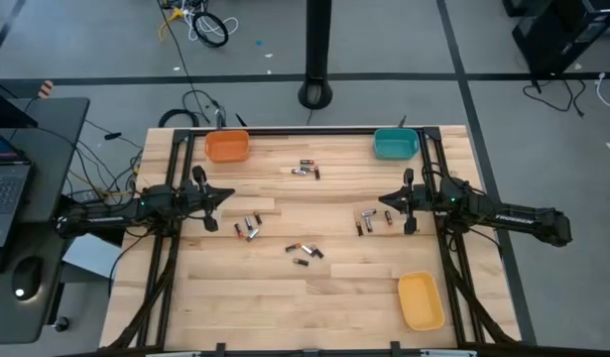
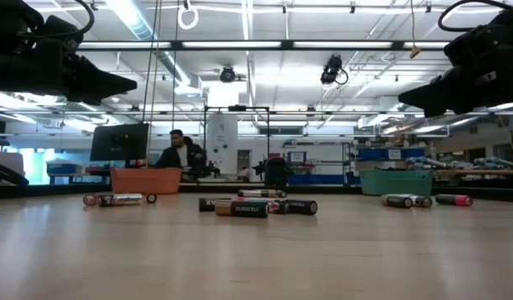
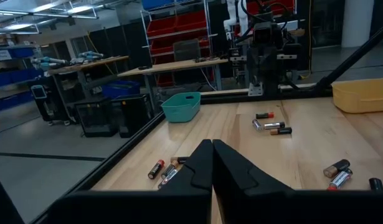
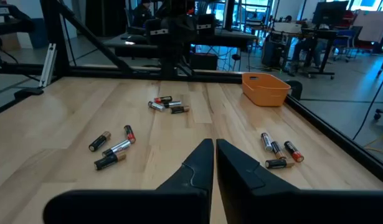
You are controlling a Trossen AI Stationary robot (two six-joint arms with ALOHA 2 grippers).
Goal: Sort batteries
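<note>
The small black and silvery cylindrical batteries [image 1: 248, 227] lie in loose clusters mid-worktop, the nearest just at four o'clock of the left pincer [image 1: 225, 194], axes mixed, while both it and the right pincer [image 1: 386, 199] hover empty, pressed together.

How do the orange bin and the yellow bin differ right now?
The orange bin sits at the table's far edge on the left arm's side; the yellow bin sits near the front edge on the right arm's side. In the overhead view the orange bin lies crosswise, the yellow bin lengthwise. Both are open plastic bins with no batteries visible inside.
</note>
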